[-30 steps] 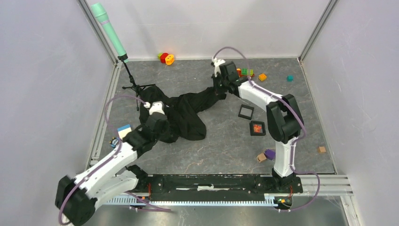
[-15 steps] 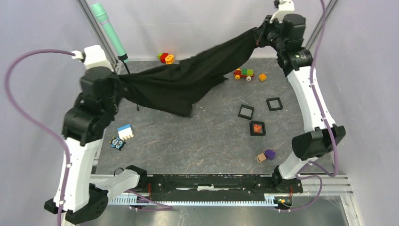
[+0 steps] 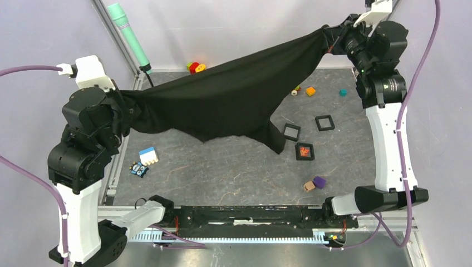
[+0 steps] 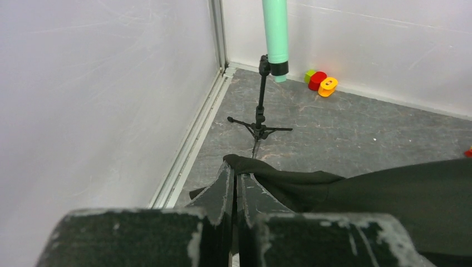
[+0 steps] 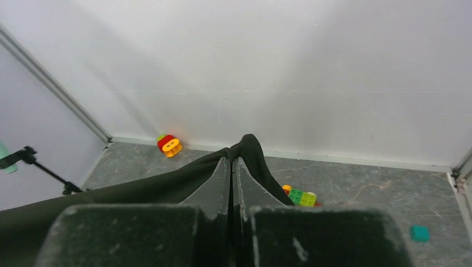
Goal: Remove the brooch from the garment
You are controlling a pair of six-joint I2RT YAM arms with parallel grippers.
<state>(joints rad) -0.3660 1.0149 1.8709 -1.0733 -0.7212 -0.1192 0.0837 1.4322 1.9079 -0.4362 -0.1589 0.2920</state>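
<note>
The garment point(image 3: 234, 97), a large black T-shirt, hangs stretched in the air between both arms, plain black side showing, one corner drooping toward the floor at centre. My left gripper point(image 3: 123, 103) is shut on its left edge, also seen in the left wrist view point(image 4: 236, 169). My right gripper point(image 3: 332, 34) is shut on its right edge high at the back right, also seen in the right wrist view point(image 5: 231, 158). The garment shows in the left wrist view point(image 4: 389, 194) and the right wrist view point(image 5: 139, 192). The brooch is not visible in any view.
A green microphone on a black stand point(image 3: 129, 36) is at the back left. Red and orange ring toys point(image 3: 195, 68) lie by the back wall. Black square frames point(image 3: 324, 122), an orange cube point(image 3: 310, 91), a teal block point(image 3: 343, 92), blue-white block point(image 3: 147, 155) and purple block point(image 3: 319, 182) lie on the floor.
Both arms rose from the floor and spread apart, lifting the crumpled garment and pulling it taut in the air. In the last half second the right end rose and the shirt spread wider.
</note>
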